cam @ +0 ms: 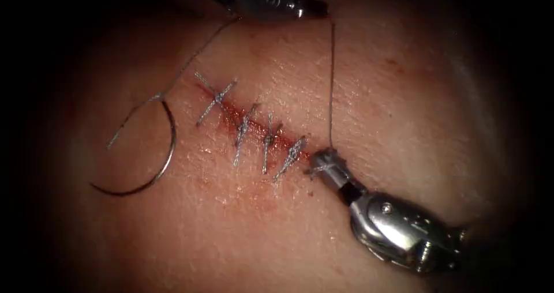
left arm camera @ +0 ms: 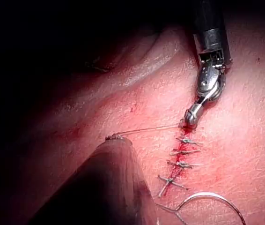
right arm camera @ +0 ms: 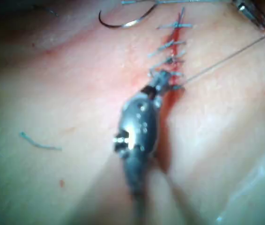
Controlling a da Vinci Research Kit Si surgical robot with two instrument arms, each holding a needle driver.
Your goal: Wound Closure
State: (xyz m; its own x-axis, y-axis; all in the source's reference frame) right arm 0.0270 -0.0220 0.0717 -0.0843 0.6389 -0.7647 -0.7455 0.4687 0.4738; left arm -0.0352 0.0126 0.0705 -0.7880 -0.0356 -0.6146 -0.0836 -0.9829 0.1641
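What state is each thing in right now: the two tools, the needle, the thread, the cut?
Left end effector: shut on the thread.
Right end effector: shut on the thread at the cut's end.
Needle: lying free on the tissue, left of the cut.
Thread: stretched between both tools.
Cut: crossed by four stitches.

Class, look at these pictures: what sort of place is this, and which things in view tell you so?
Probably a surgical training bench, not an operating room: the tissue is a bare slab, its cut already stitched, the needle lies free left of it, and the left tool and right tool both grip thread.
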